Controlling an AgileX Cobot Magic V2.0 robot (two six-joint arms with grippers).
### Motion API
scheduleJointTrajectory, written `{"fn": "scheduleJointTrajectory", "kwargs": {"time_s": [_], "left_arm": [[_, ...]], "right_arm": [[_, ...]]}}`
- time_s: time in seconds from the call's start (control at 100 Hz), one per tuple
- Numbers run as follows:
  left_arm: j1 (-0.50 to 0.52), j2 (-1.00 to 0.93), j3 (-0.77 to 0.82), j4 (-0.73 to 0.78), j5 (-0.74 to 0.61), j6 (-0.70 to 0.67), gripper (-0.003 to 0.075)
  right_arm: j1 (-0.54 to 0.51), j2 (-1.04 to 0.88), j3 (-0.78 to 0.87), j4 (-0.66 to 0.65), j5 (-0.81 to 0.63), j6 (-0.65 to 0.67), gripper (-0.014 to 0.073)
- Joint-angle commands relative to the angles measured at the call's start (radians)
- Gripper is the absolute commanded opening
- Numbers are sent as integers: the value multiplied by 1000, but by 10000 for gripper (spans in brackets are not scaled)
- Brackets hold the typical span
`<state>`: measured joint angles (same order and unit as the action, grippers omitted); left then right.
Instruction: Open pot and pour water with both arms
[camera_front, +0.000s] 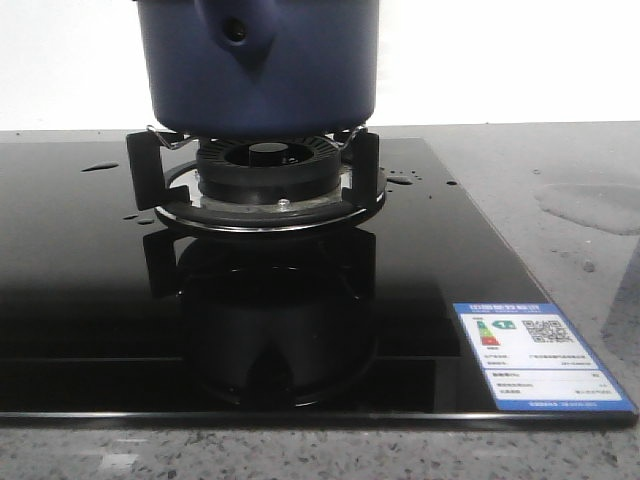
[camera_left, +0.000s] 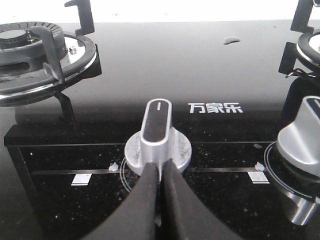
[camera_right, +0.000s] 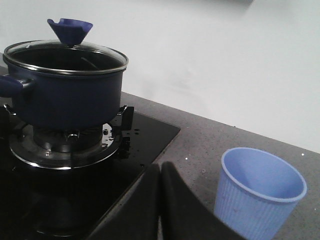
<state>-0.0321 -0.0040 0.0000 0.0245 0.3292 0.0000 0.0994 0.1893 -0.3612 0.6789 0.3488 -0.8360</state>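
The dark navy pot (camera_front: 260, 65) sits on the gas burner (camera_front: 268, 180), its handle socket facing the camera. In the right wrist view the pot (camera_right: 65, 95) wears a glass lid (camera_right: 65, 56) with a blue knob (camera_right: 70, 29). A pale-blue ribbed cup (camera_right: 260, 192) stands on the grey counter beside my right gripper (camera_right: 160, 170), which is shut and empty, apart from pot and cup. My left gripper (camera_left: 160, 167) is shut and empty, its tips just before a silver stove knob (camera_left: 156, 132). Neither gripper shows in the front view.
The black glass hob (camera_front: 90, 300) has water drops and a blue label (camera_front: 535, 355) at its right front. A second burner (camera_left: 35, 55) and a second silver knob (camera_left: 302, 142) show in the left wrist view. A wet patch (camera_front: 590, 205) lies on the counter.
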Motion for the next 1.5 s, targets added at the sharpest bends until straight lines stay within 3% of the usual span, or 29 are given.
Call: {"fn": "scheduleJointTrajectory", "kwargs": {"time_s": [0.0,0.36,0.47,0.54,0.65,0.69,0.73,0.93,1.21,1.49], "left_arm": [[0,-27,34,-5,-41,-11,-19],[0,-27,34,-5,-41,-11,-19],[0,-27,34,-5,-41,-11,-19],[0,-27,34,-5,-41,-11,-19],[0,-27,34,-5,-41,-11,-19],[0,-27,34,-5,-41,-11,-19],[0,-27,34,-5,-41,-11,-19],[0,-27,34,-5,-41,-11,-19],[0,-27,34,-5,-41,-11,-19],[0,-27,34,-5,-41,-11,-19]], "right_arm": [[-7,8,-27,16,-62,-12,-70],[-7,8,-26,16,-62,-12,-70],[-9,8,15,-71,-186,67,-70],[-9,8,64,-288,-258,275,-70],[-20,8,164,-768,-338,813,-70],[-29,8,206,-861,-349,962,-70],[-36,5,249,-906,-368,1024,-70],[-48,-60,397,-880,-417,1029,-70],[-48,-218,397,-874,-66,1029,-70],[-48,-215,397,-871,-36,1029,-70]]}}
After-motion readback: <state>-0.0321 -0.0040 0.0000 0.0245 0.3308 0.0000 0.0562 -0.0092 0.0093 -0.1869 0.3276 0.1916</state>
